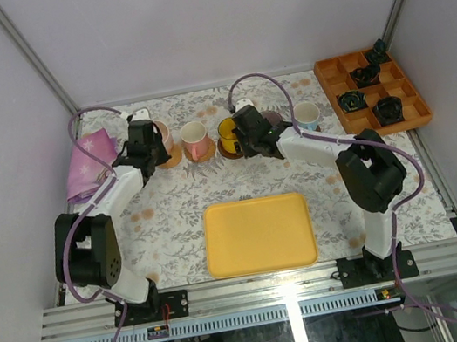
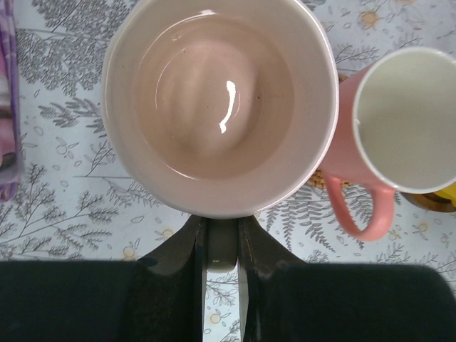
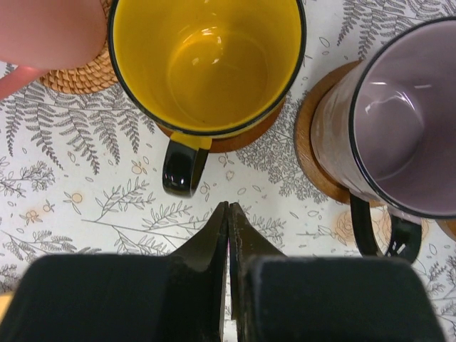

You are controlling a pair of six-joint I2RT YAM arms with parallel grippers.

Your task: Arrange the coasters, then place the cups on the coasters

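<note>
Right now the left claw [image 2: 221,226] is clenched on the handle of a pale pink cup [image 2: 214,107], its two fingers pinching the narrow strip just below the rim. From above, a tan woven coaster [image 1: 173,158] peeks out beneath that cup at the left end of the row. Whether the cup sits on it or hangs just above it, I cannot tell. Just beside it stands a second pink cup [image 2: 406,121], handle turned toward the arms, upright on a second woven coaster [image 3: 78,75].

The right claw [image 3: 228,214] is clamped tight on nothing, its tips pressed together a little short of the black handle of the yellow cup [image 3: 206,64]. That cup stands on a dark brown coaster [image 3: 246,135]. To its right a purple-grey cup [image 3: 399,121] sits on a brown wooden coaster [image 3: 310,153]. Farther right is the light blue cup [image 1: 307,114].

Nearer the arms a yellow tray [image 1: 257,234] lies on the flowered surface [image 1: 166,217], and an orange compartment tray [image 1: 417,109] sits in the far right corner.
</note>
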